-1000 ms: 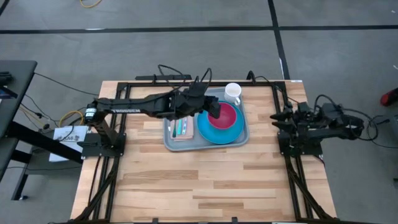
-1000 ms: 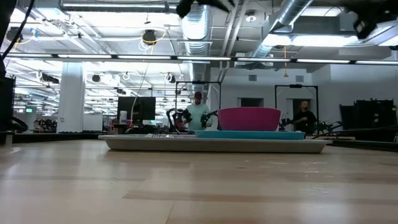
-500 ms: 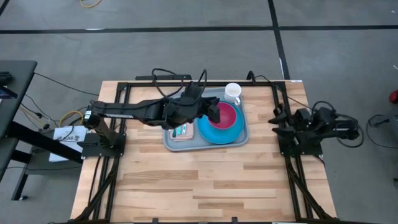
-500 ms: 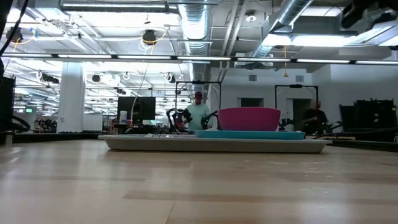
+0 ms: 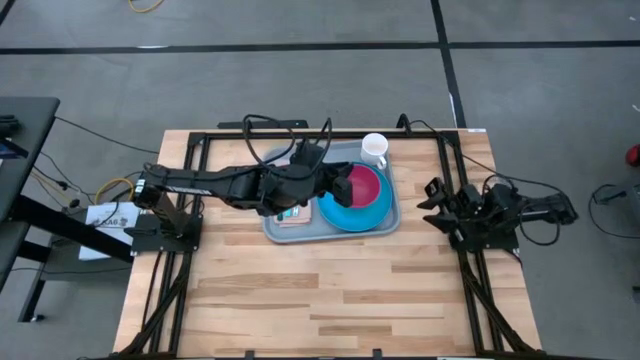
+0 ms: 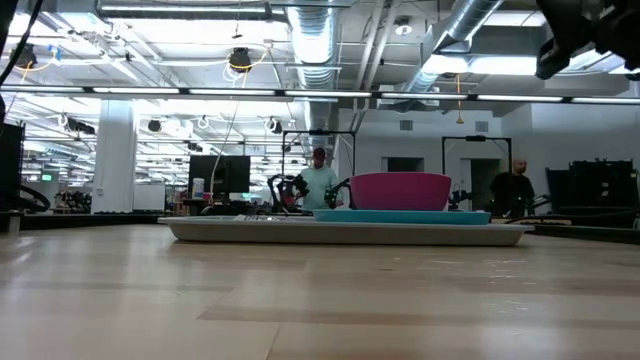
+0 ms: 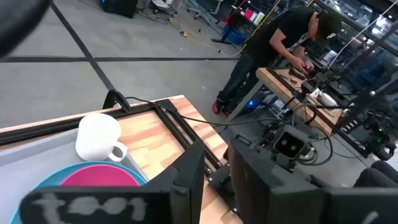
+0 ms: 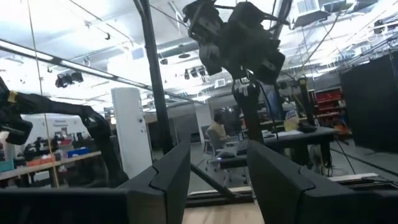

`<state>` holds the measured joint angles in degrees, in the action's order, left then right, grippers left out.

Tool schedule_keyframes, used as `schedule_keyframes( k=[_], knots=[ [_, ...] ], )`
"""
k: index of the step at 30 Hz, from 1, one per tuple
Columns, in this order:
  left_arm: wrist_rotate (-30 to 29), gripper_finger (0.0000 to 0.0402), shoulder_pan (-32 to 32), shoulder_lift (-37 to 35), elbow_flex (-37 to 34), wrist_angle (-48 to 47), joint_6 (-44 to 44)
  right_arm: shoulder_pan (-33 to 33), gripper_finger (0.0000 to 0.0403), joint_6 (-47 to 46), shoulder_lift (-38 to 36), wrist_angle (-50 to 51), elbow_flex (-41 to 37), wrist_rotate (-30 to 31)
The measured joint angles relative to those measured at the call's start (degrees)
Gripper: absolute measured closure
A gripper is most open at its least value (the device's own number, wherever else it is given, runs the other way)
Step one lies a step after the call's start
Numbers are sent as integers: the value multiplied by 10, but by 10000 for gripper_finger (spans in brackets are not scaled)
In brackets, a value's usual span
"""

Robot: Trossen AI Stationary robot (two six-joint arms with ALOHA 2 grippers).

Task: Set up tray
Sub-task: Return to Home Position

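Observation:
The grey-blue tray (image 5: 330,236) lies flat on the far half of the table; in the low view the tray (image 6: 340,232) is a low slab. On it sit a round blue plate (image 5: 345,213) carrying a pink bowl (image 5: 365,187), a white mug (image 5: 374,148) in the far right corner, and a tan napkin (image 5: 292,213) with utensils. My left gripper (image 5: 343,185) hovers nearly shut above the bowl's left side; its wrist view shows the mug (image 7: 98,138) and bowl (image 7: 93,178) below. My right gripper (image 5: 428,200) waits open at the table's right edge.
Black frame rails (image 5: 452,190) run along the table's left, right and far edges. Bare wooden tabletop (image 5: 320,290) stretches between the tray and the near edge. People stand in the room beyond the table (image 6: 318,180), and one bends over a workbench (image 7: 280,43).
My left arm has drawn back a little toward the table's left and near side, its gripper staying over the bowl. My right arm has folded in at the right edge, its gripper shifting slightly toward the tray. Nothing on the tray has moved.

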<state>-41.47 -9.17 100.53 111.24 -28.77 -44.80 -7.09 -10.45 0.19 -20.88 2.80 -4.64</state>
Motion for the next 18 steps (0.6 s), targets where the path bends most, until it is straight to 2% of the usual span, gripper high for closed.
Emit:
schedule_keyframes(
  k=[3,7,14,18],
  knots=[
    [-4,340,-3,0,0,0,-2,0,258,0,0,-10,-18,2],
    [-10,340,-6,0,0,0,-15,0,268,3,0,23,-23,11],
    [-11,340,-14,0,0,-1,-22,1,277,15,0,146,-23,123],
    [-12,340,-16,0,0,-18,-22,1,278,20,0,187,-23,139]
  ],
)
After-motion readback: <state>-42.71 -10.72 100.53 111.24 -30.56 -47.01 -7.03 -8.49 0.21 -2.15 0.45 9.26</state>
